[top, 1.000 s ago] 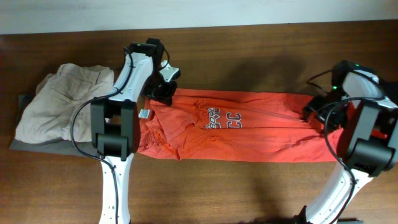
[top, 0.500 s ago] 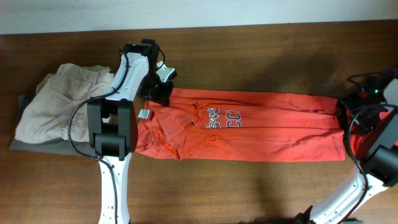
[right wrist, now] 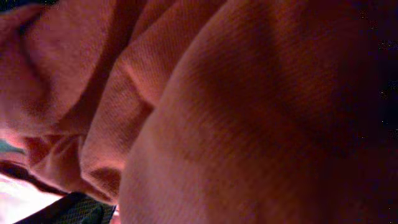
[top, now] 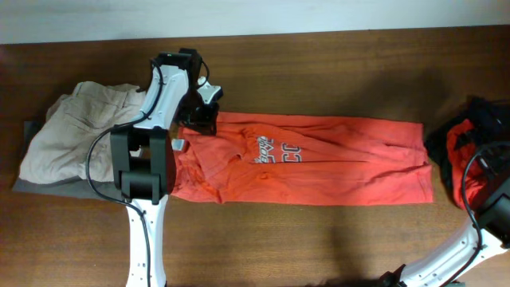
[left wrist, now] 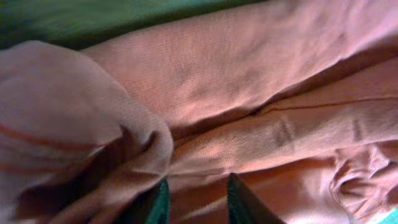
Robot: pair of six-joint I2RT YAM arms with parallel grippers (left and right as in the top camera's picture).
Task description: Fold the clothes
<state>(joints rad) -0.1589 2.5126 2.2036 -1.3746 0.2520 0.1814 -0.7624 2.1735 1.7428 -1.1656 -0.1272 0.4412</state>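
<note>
The shirt (top: pixel 319 167) lies strip-folded beyond the left pincer (left wrist: pixel 198 200) letting go of its corner (right pincer over the heap); crosswise folds remain.

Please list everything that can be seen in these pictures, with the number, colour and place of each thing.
orange-red T-shirt: one, navy and white print, folded long across the table's middle
heap of red and black garments: one heap, right edge
beige garment: one, left end, on a grey cloth
table: one, dark brown wood
left gripper: one, black, letting go of the T-shirt's far left corner
right arm: one, black and white, lower right; its gripper is partly in view
</note>
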